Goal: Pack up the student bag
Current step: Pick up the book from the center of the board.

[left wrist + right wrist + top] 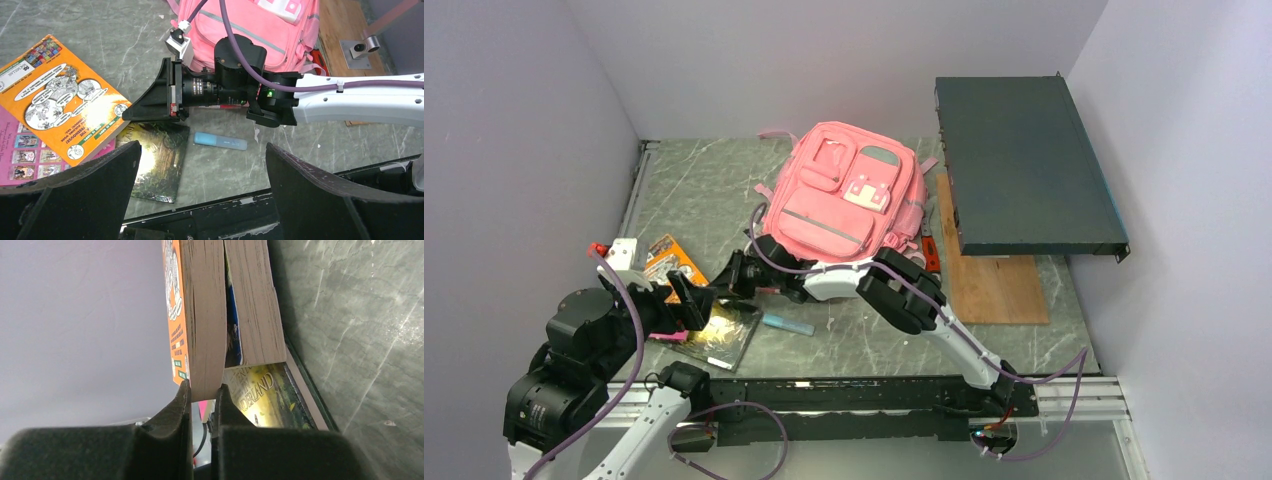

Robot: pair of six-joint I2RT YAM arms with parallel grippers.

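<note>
At the orange book (60,95) beside a blue marker (220,141), right jaws sit closed on the book's corner; left jaws spread.

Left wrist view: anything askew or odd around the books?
Yes. The orange book lies skewed across a pink book and partly over the dark-covered book, so the pile is fanned, not squared. The right hand is closed on the orange book's corner. A blue marker lies loose beside them.
</note>
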